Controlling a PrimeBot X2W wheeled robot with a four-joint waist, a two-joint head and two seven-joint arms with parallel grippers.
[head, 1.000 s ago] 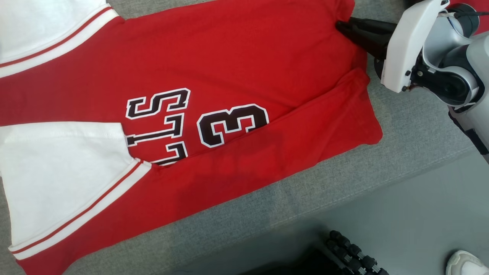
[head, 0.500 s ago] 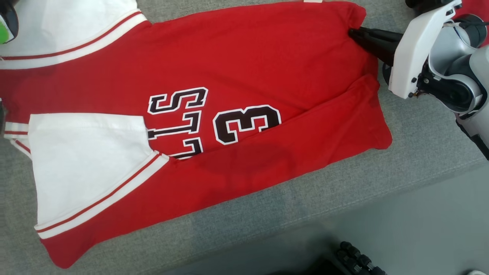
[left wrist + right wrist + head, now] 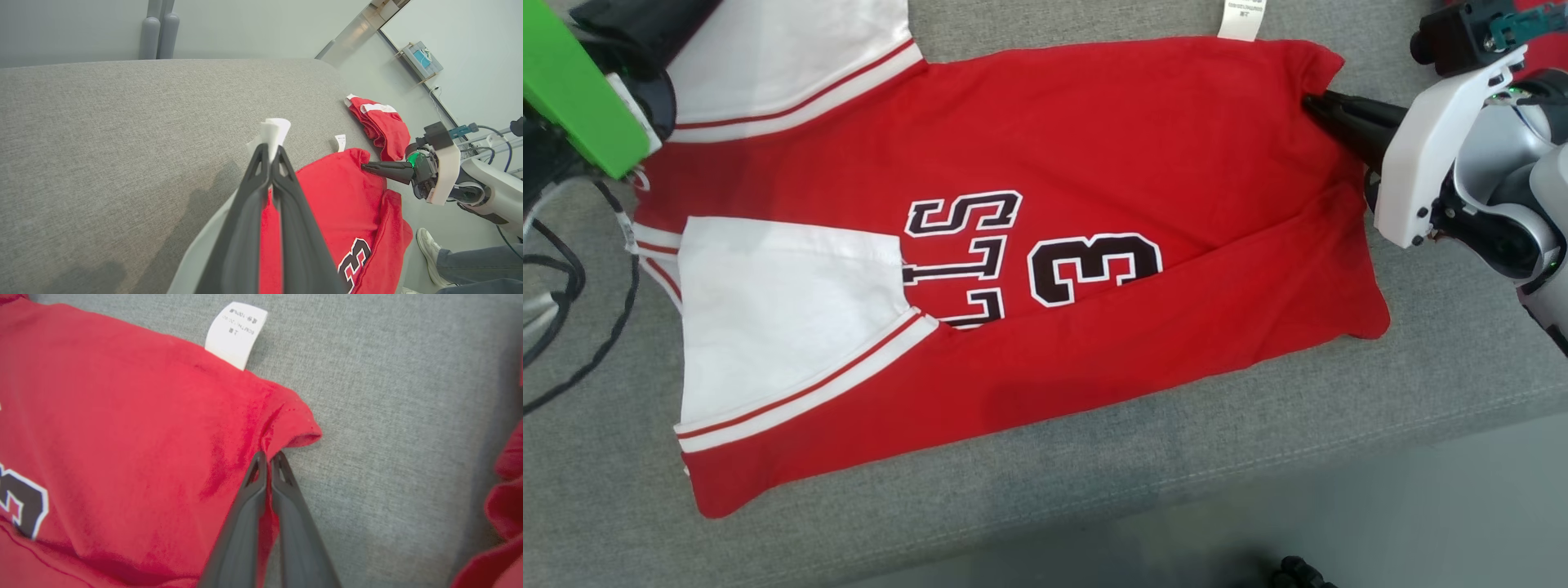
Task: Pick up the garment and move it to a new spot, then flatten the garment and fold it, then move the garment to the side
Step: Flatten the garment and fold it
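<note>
A red-and-white shirt (image 3: 1094, 163) is lying flat on a grey padded surface (image 3: 1258, 457). The right pincer (image 3: 269, 457) is pinching shut on the shirt's red corner at two o'clock; the left pincer (image 3: 271, 152) is clamping shut on white cloth at ten o'clock. The fold is likely going best with both corners rising together, edge taut — then travelling toward six o'clock. More red clothing (image 3: 384, 124) is lying at the surface's end, and a person's shoe (image 3: 427, 241) is resting on the pale floor (image 3: 1421, 506).
</note>
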